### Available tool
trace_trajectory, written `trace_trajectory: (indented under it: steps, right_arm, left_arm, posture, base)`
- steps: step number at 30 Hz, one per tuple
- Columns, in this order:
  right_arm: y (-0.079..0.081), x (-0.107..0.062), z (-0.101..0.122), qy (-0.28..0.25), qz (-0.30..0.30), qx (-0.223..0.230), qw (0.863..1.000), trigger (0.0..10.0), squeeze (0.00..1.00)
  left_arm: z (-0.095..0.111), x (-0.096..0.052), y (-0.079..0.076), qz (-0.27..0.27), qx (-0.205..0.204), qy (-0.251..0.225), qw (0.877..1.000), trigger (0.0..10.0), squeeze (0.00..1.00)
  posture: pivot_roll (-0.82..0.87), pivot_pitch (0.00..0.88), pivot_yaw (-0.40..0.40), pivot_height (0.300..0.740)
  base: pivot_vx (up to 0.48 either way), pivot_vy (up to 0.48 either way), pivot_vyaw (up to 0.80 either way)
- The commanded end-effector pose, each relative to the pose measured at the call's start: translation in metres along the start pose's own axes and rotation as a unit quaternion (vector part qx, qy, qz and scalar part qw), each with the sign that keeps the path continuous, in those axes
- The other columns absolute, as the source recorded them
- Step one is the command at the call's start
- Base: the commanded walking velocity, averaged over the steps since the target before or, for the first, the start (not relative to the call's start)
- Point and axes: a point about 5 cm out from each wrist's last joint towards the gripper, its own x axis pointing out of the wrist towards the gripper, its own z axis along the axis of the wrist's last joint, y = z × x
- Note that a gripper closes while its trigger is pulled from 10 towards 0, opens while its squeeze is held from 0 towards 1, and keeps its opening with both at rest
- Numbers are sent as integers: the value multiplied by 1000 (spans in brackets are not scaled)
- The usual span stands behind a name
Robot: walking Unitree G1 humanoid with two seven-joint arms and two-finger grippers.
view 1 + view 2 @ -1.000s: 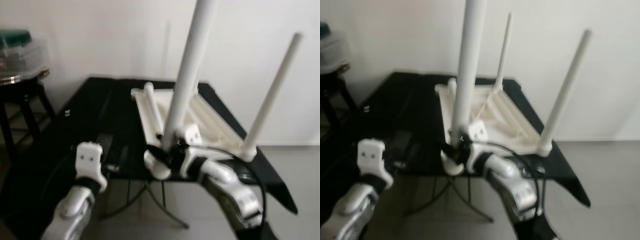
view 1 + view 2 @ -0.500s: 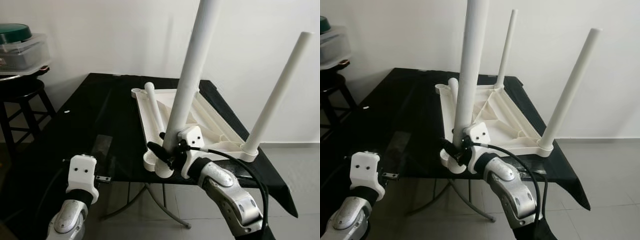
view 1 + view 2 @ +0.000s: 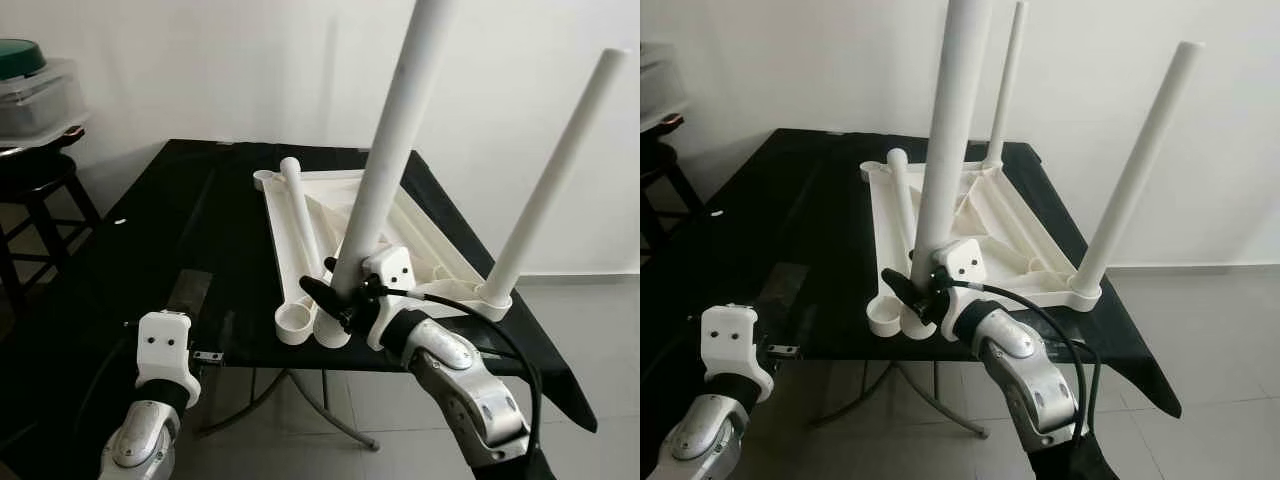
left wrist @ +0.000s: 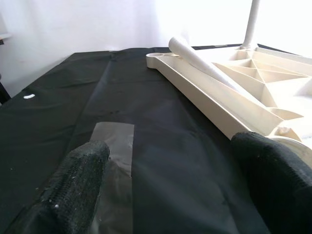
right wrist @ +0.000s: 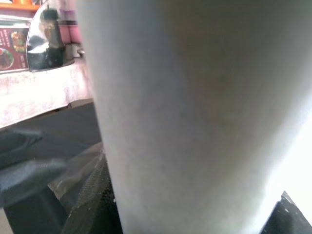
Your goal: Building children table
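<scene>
I see a wide table draped in matte black cloth (image 3: 150, 240), one grey strip of tape (image 4: 114, 146) stuck flat on it near my side. On the cloth lies the white plastic children's tabletop (image 3: 990, 235), upside down, its underside ribbed with triangular webbing and a round socket at each corner. Smooth white round legs stand in the far socket (image 3: 1005, 80) and the right-hand socket (image 3: 1135, 170), and another white tube (image 3: 305, 235) lies loose along the tabletop's left rail. My right gripper (image 3: 335, 300) has its black fingers clamped around the base of a thick white leg (image 3: 390, 150) just above the near corner socket; the leg's top is cut off by the frame, and whether its foot is seated I cannot tell. In the right wrist view that tube is a pale blur. My left gripper (image 4: 170, 185) hovers low over the cloth, its textured black fingers (image 4: 78, 180) spread and holding nothing.
</scene>
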Motion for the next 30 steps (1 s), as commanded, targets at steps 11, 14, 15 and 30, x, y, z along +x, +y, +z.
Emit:
trace_trajectory:
  steps: [11,14,15,30]
  right_arm:
    - [-22,6,52,-52,277,-33,959,10000,0]
    - [-31,8,71,-63,318,-49,945,10000,0]
    - [-31,8,71,-63,318,-49,945,10000,0]
    - [-33,23,105,-44,467,-97,878,10000,0]
  left_arm:
    - [16,-16,-4,-63,28,-14,998,10000,0]
    - [23,-29,-7,-83,48,-22,995,10000,0]
    - [23,-29,-7,-83,48,-22,995,10000,0]
    - [36,-63,-9,-97,69,-13,993,10000,0]
  posture:
    - [22,163,-50,740]
    - [33,226,-41,740]
    - [33,226,-41,740]
    - [39,380,-34,740]
  base:
    - [0,0,0]
    - [0,0,0]
    - [0,0,0]
    - [0,0,0]
